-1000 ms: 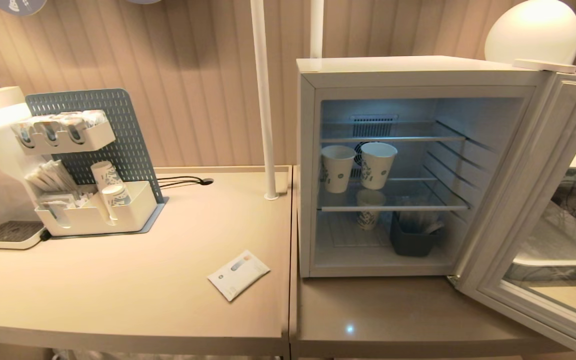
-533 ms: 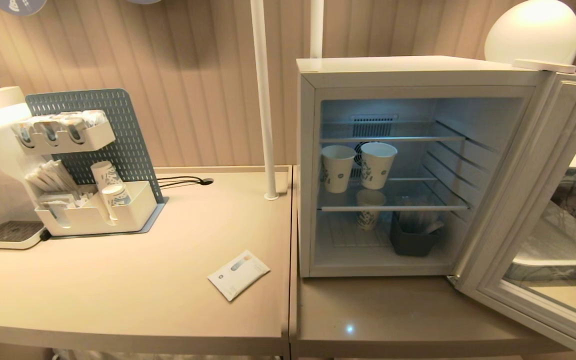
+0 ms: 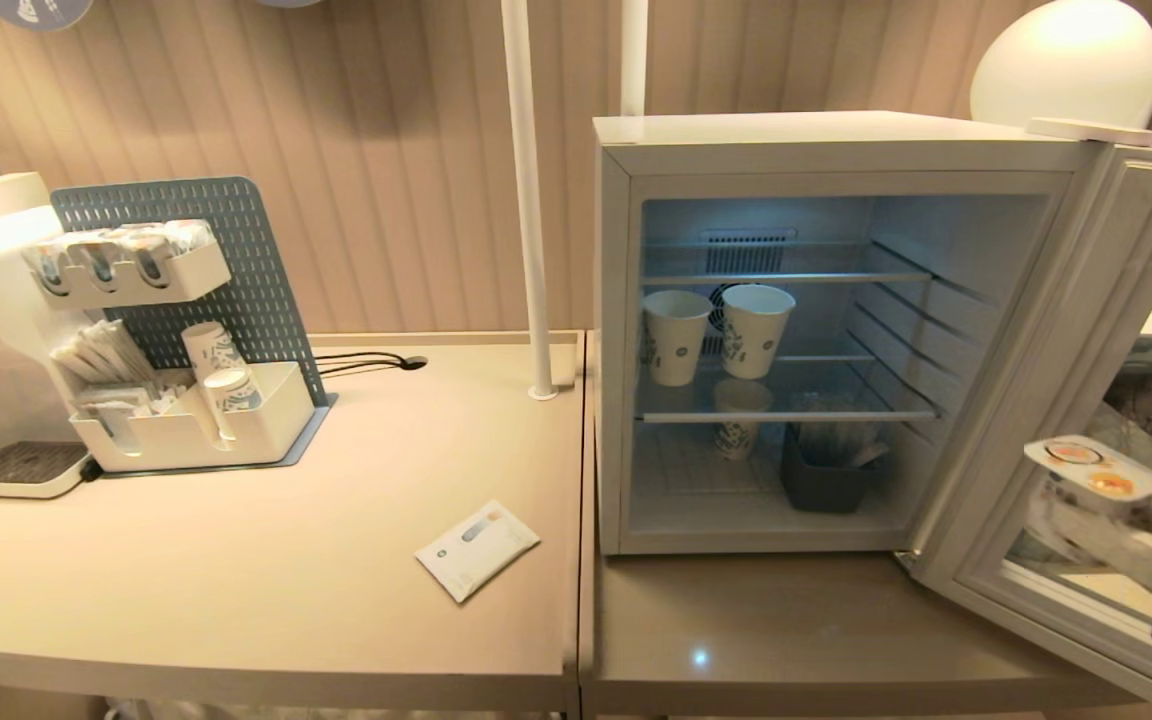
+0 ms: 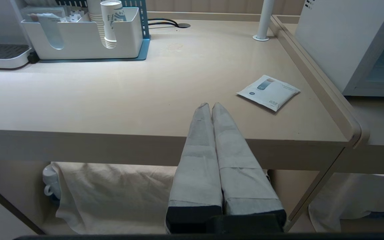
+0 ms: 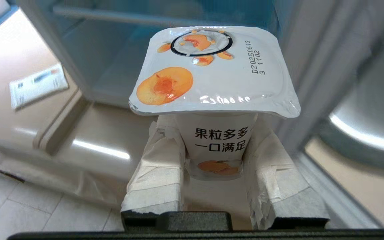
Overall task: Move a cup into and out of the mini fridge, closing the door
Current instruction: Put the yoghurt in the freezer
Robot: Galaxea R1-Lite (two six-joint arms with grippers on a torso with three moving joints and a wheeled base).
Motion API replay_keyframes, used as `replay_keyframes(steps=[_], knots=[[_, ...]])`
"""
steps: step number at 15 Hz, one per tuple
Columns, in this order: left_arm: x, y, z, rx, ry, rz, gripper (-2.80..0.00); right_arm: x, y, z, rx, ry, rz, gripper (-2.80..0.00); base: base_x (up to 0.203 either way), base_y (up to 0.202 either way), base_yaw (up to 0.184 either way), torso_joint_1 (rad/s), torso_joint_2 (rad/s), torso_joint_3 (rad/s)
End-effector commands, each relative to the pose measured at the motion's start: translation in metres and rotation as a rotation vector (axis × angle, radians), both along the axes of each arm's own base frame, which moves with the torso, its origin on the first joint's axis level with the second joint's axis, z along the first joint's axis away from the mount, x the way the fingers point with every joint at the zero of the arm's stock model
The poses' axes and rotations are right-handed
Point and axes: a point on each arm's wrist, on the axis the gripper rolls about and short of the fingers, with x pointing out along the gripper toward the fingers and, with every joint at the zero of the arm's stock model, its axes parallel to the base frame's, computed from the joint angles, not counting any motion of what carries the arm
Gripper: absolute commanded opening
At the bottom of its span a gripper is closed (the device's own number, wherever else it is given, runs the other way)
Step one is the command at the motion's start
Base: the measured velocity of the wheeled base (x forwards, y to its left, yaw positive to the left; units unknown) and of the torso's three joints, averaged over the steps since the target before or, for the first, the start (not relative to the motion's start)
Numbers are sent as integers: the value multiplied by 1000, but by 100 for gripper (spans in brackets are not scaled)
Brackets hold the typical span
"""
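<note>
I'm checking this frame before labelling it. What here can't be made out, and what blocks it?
- Right gripper: the head view cuts the arm at its edge; only the wrist view shows it shut on the cup.
- Cup's base: hidden by the fingers.
- Contents of the dark bin in the mini fridge: too dim and small.
- Door: cut off by the head view's right edge.
- Packet print: too small.
</note>
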Motion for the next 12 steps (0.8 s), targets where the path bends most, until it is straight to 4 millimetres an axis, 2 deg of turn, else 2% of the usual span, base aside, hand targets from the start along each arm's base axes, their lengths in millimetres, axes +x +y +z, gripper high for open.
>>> replay_keyframes(steps=[1, 7, 12], knots=[[0, 0, 0, 0, 0, 1, -280, 48, 14, -17, 1, 33, 12, -280, 0, 0, 0, 0, 0, 0], [0, 0, 0, 0, 0, 1, -280, 109, 87, -24, -36, -92, -126, -280, 0, 0, 0, 0, 0, 0], [0, 0, 0, 0, 0, 1, -280, 152, 108, -34, -55, -107, -233, -280, 0, 0, 0, 0, 0, 0]])
